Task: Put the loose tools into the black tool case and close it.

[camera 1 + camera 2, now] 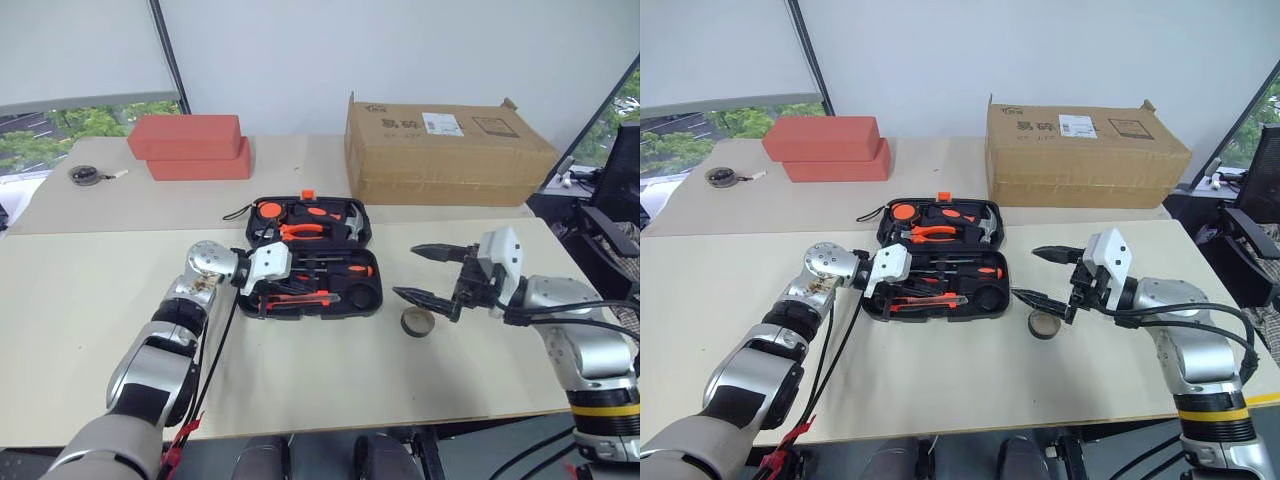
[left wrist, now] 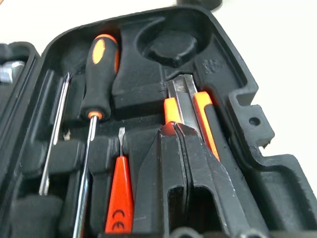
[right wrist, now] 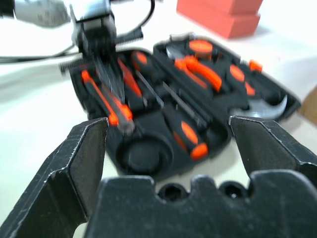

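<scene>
- Left gripper [image 2: 182,130], fingers nearly together, rests on the utility knife [image 2: 190,111] in the black tool case [image 1: 365,300].
- Right gripper [image 1: 425,272] gapes wide above the tape roll [image 1: 417,321]; a careless descent could knock it rolling away.

"CE" mark on slim orange screwdriver [image 2: 119,198] handle.

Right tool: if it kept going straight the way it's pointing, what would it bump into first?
Probably the black tool case. The right tool, jaws wide open, points left across the table toward the case's open near half. The tape roll lies just below its line, so it would likely pass over it, though depth is hard to judge.
</scene>
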`<state>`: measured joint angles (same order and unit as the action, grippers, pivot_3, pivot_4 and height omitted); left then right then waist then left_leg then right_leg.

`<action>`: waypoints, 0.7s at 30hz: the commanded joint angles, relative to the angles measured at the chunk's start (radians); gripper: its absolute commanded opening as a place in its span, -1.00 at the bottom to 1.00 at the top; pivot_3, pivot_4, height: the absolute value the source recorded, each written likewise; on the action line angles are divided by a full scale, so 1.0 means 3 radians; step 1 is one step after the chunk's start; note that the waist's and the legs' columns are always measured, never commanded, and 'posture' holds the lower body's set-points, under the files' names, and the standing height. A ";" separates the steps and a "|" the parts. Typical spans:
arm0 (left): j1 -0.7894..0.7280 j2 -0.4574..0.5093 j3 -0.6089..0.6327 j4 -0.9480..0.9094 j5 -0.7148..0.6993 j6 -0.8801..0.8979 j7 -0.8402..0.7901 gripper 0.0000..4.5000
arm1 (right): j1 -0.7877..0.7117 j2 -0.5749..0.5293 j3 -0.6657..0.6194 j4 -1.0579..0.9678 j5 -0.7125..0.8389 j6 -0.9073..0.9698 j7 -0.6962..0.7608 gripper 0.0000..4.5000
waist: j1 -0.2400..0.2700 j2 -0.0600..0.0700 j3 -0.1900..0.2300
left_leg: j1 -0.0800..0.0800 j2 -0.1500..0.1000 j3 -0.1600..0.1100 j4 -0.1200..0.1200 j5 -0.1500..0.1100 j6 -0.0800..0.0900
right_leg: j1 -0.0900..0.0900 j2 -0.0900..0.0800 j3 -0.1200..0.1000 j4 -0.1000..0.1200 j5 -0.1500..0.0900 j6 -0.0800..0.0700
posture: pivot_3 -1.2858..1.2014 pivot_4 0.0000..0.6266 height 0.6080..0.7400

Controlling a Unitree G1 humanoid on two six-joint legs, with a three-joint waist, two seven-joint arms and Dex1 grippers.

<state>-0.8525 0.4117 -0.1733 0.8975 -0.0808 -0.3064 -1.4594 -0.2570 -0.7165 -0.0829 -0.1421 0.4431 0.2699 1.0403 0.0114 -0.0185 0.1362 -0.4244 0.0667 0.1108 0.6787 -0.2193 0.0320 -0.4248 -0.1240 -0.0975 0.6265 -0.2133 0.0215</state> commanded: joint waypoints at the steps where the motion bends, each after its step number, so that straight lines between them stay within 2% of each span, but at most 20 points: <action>1: 0.0014 0.0171 0.0221 -0.0727 -0.0424 0.0585 -0.0220 -0.31 | 0.0072 -0.0156 0.0036 -0.0121 -0.0071 0.0104 0.0046 1.00 | -0.0006 -0.0003 0.0003 | -0.0004 0.0000 0.0000 0.0000 0.0000 0.0000 | -0.0003 0.0000 0.0000 0.0001 0.0006 -0.0010 | 0.03 -0.52 0.60; 9: 0.0376 0.0782 0.0315 -0.2328 -0.0932 0.1733 -0.0401 0.93 | 0.0206 -0.0480 0.0272 -0.0174 -0.0343 0.0333 0.0096 1.00 | -0.0008 -0.0003 0.0004 | -0.0001 -0.0003 0.0001 -0.0004 -0.0005 0.0005 | 0.0001 0.0001 0.0003 -0.0002 0.0003 -0.0006 | 0.03 -0.52 0.60; 14: 0.0667 0.1278 0.0322 -0.3150 -0.1033 0.2195 -0.0402 0.98 | 0.0300 -0.0595 0.0342 -0.0237 -0.0390 0.0412 0.0179 1.00 | -0.0001 -0.0002 0.0005 | 0.0002 -0.0002 0.0000 -0.0002 -0.0004 0.0003 | 0.0002 0.0001 0.0006 -0.0003 -0.0011 0.0016 | 0.03 -0.52 0.60; 20: 0.0856 0.1369 0.0444 -0.3624 -0.1253 0.2529 -0.0105 0.98 | 0.0304 -0.0539 0.0487 -0.0171 -0.0558 0.0390 0.0087 1.00 | 0.0014 -0.0003 0.0005 | 0.0004 -0.0001 -0.0003 0.0001 -0.0004 0.0003 | 0.0006 0.0000 0.0011 -0.0006 -0.0013 0.0014 | 0.03 -0.52 0.60; 21: 0.0881 0.1376 0.0451 -0.3666 -0.1274 0.2555 -0.0069 0.99 | 0.0297 -0.0523 0.0504 -0.0150 -0.0579 0.0373 0.0078 0.89 | 0.0009 -0.0003 0.0005 | 0.0003 -0.0002 -0.0003 0.0001 -0.0004 0.0003 | 0.0006 0.0000 0.0012 -0.0006 -0.0013 0.0014 | 0.03 -0.52 0.60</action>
<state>-0.5899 0.8096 -0.0697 -0.1568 -0.4360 0.4404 -1.5069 -0.1576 -0.8768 0.0702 -0.1828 0.2844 0.3947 1.0745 0.0141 -0.0193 0.1377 -0.4234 0.0661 0.1100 0.6788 -0.2204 0.0329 -0.4232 -0.1240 -0.0936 0.6248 -0.2170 0.0259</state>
